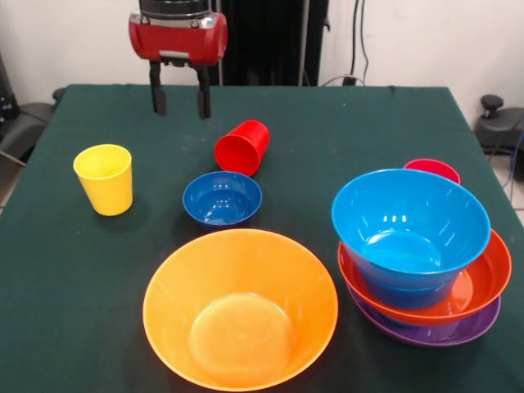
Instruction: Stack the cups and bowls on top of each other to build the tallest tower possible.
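Dark green worktop before a white wall, black cables at the back.

I see the pincer empty, fingers apart, above the far side. The tower stands right; the orange bowl near, small blue bowl central, red cup tipped, yellow cup left.

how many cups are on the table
3: the yellow cup upright at left, the red cup on its side beside the small blue bowl, and the pinkish-red cup, mostly hidden behind the tower.
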`<action>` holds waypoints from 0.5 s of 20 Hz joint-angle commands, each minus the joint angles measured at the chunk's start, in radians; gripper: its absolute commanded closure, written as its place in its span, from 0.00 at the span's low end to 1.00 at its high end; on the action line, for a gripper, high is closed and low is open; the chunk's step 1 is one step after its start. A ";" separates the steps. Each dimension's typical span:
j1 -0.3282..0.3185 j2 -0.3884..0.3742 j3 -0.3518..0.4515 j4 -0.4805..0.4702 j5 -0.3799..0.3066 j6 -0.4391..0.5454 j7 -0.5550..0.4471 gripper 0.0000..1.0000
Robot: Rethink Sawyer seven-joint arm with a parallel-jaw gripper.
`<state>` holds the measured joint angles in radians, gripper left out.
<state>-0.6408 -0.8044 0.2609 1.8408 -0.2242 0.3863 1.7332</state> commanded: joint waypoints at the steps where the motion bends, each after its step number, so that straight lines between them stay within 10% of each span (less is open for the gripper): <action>1: 0.074 0.061 0.000 -0.136 -0.016 0.112 0.053 0.00; 10: 0.129 0.128 -0.016 -0.267 0.021 0.161 0.085 0.00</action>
<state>-0.5580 -0.7450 0.2531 1.7081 -0.2165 0.4081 1.7332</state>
